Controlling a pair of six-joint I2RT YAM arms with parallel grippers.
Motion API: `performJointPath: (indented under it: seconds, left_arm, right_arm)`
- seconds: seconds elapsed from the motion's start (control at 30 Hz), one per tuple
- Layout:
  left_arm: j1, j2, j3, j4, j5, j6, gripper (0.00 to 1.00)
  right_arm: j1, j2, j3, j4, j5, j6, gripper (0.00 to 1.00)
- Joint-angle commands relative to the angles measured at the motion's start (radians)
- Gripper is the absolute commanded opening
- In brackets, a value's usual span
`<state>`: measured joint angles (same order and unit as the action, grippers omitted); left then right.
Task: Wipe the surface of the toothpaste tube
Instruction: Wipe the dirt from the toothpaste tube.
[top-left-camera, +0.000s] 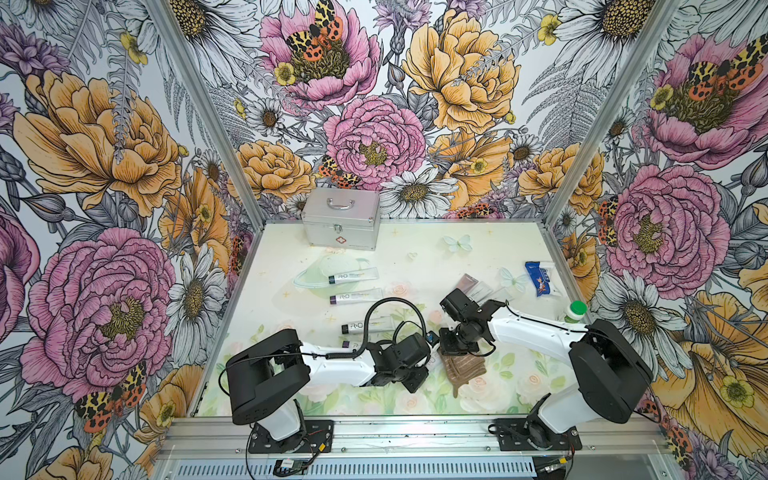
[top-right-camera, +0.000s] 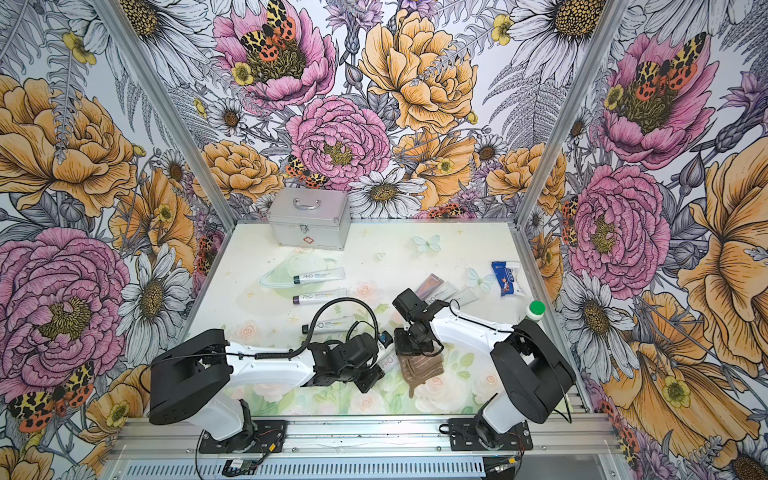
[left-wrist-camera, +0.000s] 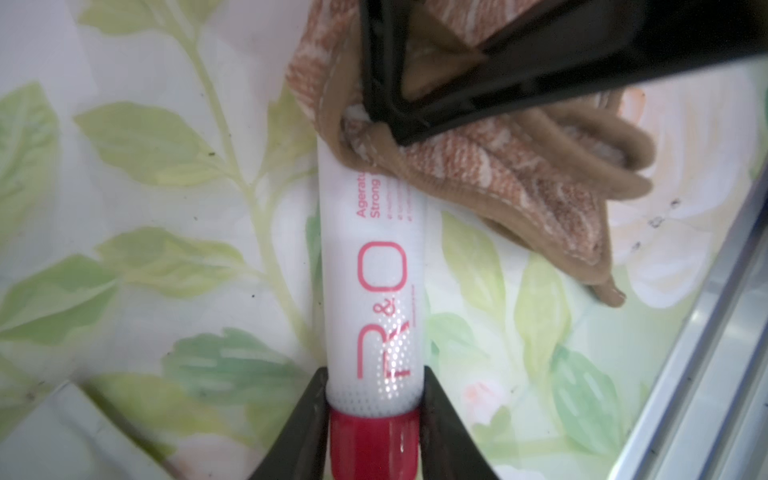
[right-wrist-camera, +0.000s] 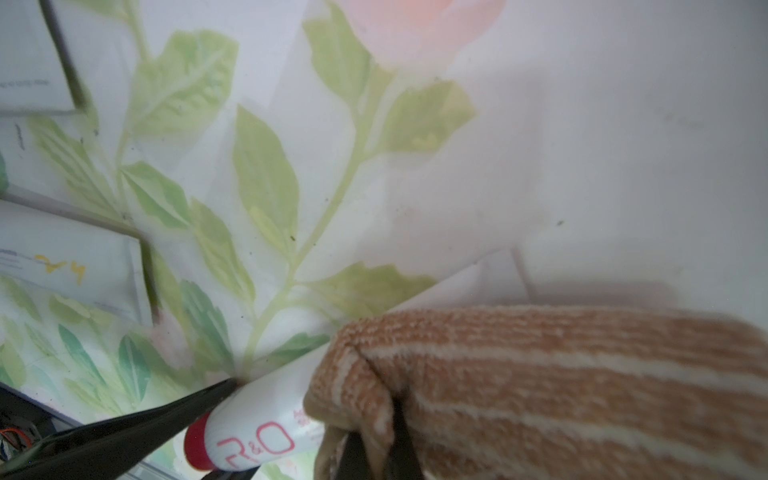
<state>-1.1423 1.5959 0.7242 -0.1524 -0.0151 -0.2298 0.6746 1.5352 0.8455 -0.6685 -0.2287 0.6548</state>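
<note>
My left gripper is shut on the toothpaste tube, just above its red cap. The tube is white with red "R&O" lettering and lies low over the floral table. A brown striped cloth covers its far end, and my right gripper is shut on that cloth, pressing it onto the tube. The right wrist view shows the cloth bunched over the tube beside a left finger. In a top view the cloth sits under the right gripper, next to the tube.
Several other white tubes lie left of centre behind my left arm. A silver case stands at the back. Flat boxes, a blue packet and a green-capped bottle are on the right. The metal front rail is close.
</note>
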Motion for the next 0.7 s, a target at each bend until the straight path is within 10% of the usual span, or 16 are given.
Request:
performJointPath:
  seconds: [0.0, 0.67]
  left_arm:
    - [0.015, -0.021, -0.011, 0.056, -0.03, 0.017, 0.34]
    - [0.088, -0.075, -0.004, -0.01, -0.071, 0.023, 0.35]
  right_arm:
    - [0.018, 0.079, -0.035, -0.046, 0.006, -0.008, 0.0]
    - [-0.221, -0.056, -0.083, -0.082, 0.083, -0.081, 0.0]
